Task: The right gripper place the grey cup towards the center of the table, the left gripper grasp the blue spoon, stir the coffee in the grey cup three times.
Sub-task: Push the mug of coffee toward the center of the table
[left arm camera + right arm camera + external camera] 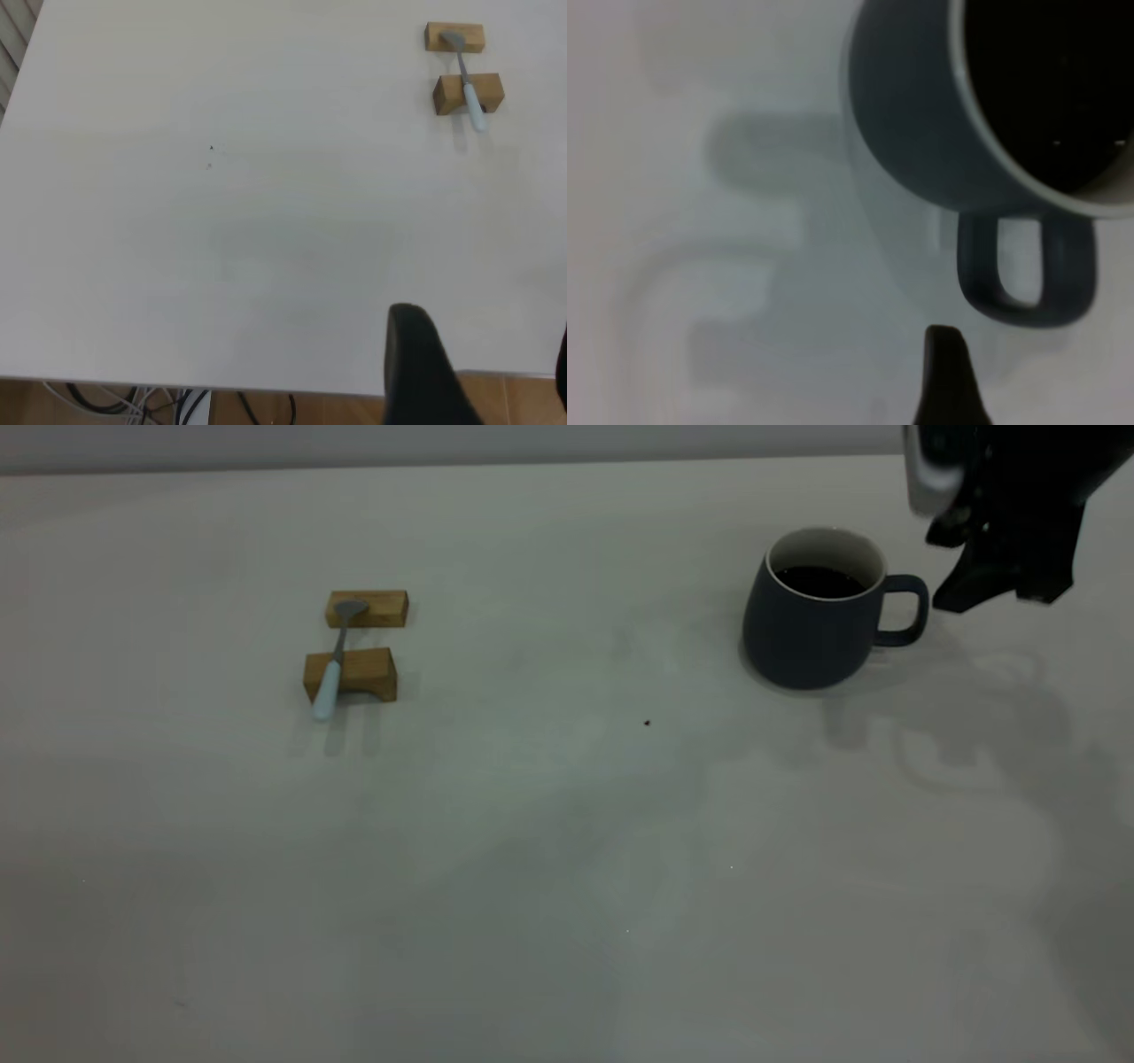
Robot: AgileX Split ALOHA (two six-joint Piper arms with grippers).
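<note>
The grey cup (811, 624) stands on the table (567, 850) at the right, its loop handle (905, 609) turned towards my right gripper (997, 593). Black coffee (819, 581) lies flat inside it. My right gripper hovers open just beyond the handle and holds nothing. In the right wrist view one dark finger (946, 381) points at the handle (1023, 274) from a short way off. The blue spoon (332, 664) lies across two wooden blocks at the left. My left gripper (485, 359) is open and empty over the table's edge, far from the spoon (467, 84).
Two small wooden blocks (367, 608) (353, 674) carry the spoon. A tiny dark speck (647, 723) marks the middle of the table. In the left wrist view, cables (159, 403) and a wooden floor show below the table's edge.
</note>
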